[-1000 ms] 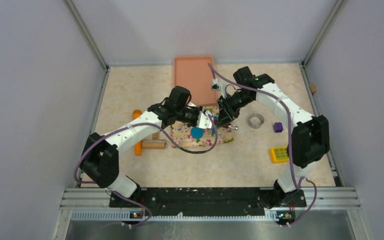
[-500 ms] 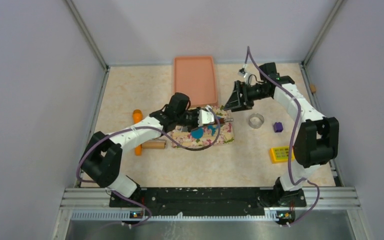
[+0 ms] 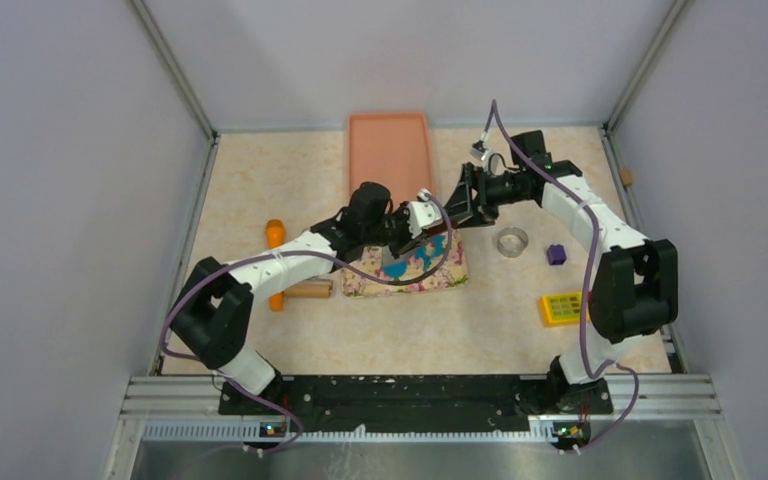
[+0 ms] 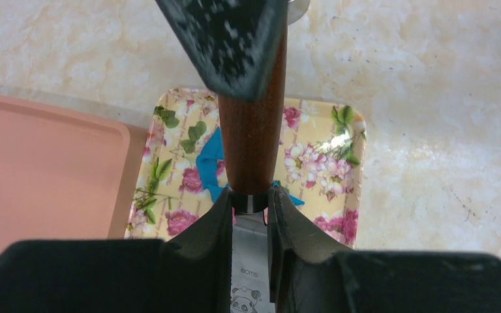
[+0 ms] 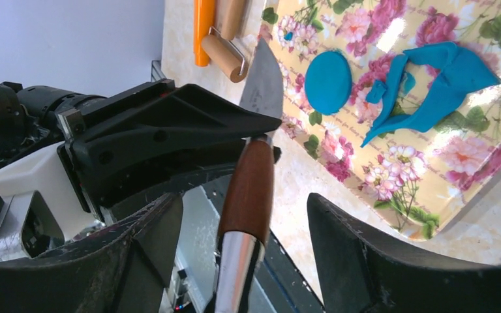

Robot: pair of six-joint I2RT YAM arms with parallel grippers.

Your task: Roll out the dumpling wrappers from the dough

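Right end effector [image 3: 460,200] opened, seemingly released knife [image 5: 248,189].

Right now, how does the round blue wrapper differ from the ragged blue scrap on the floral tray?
The dumpling wrapper is a neat round disc; the dough scrap is ragged and angular. The dumpling wrapper is one solid piece, while the dough scrap splits into strips with gaps. Both are bright blue and lie on the floral tray.

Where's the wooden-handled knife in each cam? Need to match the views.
Top external: the wooden-handled knife is at centre, by the far edge of the floral tray.
Left wrist: centre, handle pointing up-frame from the left end effector, which is shut on it.
Right wrist: lower centre, inside the open right end effector.
Shared landmark: the floral tray.
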